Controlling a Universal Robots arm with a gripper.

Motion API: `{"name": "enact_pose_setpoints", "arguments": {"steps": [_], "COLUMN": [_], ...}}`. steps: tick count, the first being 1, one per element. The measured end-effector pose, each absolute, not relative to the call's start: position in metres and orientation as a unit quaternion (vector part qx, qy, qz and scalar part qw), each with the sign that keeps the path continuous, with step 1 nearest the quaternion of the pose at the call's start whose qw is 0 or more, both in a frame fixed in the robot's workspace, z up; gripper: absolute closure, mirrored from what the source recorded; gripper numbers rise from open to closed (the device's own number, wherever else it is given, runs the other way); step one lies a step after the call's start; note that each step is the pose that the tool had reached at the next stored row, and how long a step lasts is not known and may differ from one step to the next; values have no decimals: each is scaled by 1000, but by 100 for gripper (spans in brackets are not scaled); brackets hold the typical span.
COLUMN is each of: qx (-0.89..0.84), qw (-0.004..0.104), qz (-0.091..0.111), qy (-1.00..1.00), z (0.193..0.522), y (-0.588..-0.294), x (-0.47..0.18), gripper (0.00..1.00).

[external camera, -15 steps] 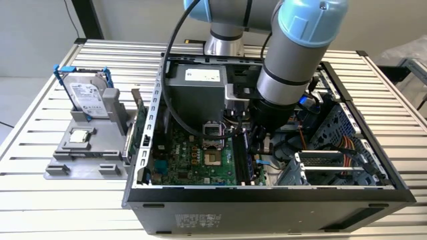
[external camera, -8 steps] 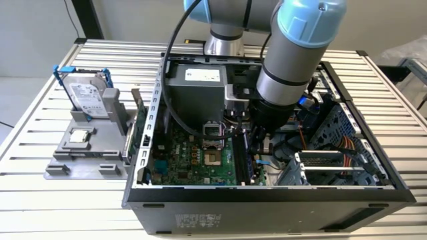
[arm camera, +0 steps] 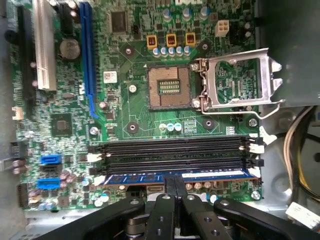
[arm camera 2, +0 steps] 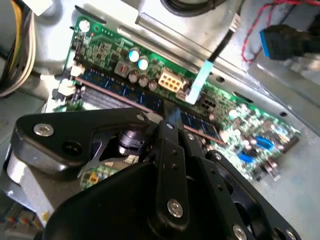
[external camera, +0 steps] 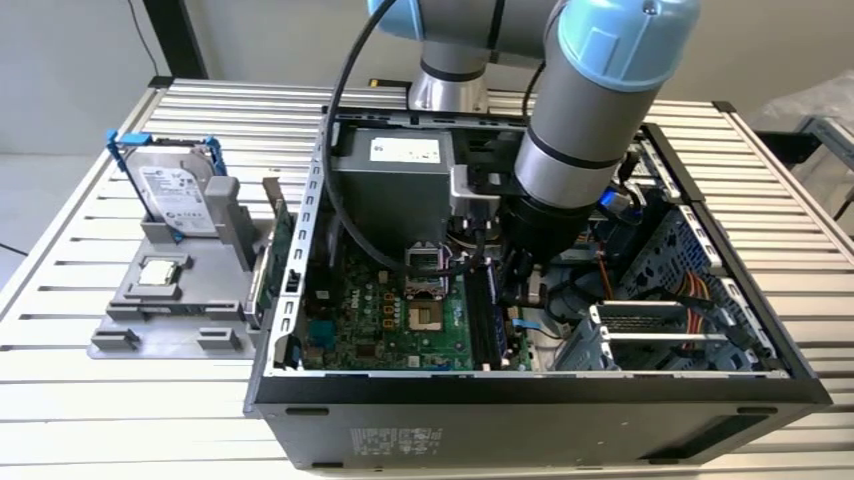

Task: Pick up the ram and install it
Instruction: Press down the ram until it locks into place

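Note:
The ram (arm camera: 150, 177) is a long blue stick with a white label. It stands along the motherboard slot nearest my gripper, beside the empty black slots (arm camera: 175, 150). My gripper (arm camera: 175, 196) reaches down inside the open computer case (external camera: 287, 300), its two black fingers close together over the stick's middle, shut on its top edge. In the second wrist view the ram (arm camera 2: 125, 95) runs under the fingertips (arm camera 2: 172, 122). In the exterior view the gripper (external camera: 497, 292) sits low over the slots on the board's right side.
The processor socket (arm camera: 170, 86) lies open with its metal latch frame (arm camera: 235, 82) swung aside. A silver power supply (external camera: 400, 190) and cables crowd the case. Outside, at the exterior view's left, a grey holder (external camera: 167, 330) carries a hard drive (external camera: 174, 190) and a processor chip (external camera: 160, 270).

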State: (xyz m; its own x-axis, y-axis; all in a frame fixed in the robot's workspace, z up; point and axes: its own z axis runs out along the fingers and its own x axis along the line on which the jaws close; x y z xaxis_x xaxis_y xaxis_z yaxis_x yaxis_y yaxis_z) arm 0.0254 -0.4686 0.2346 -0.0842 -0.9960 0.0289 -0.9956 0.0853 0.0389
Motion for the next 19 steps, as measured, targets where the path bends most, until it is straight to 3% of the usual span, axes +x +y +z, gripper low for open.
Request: {"name": "enact_pose_setpoints", "arguments": {"steps": [11, 19], "qx": [676, 676], "qw": [25, 24], "qz": [-5, -5], "qy": [-736, -736], "z": [283, 290], "y": [-469, -469], "x": [26, 26], "gripper": [100, 100]}}
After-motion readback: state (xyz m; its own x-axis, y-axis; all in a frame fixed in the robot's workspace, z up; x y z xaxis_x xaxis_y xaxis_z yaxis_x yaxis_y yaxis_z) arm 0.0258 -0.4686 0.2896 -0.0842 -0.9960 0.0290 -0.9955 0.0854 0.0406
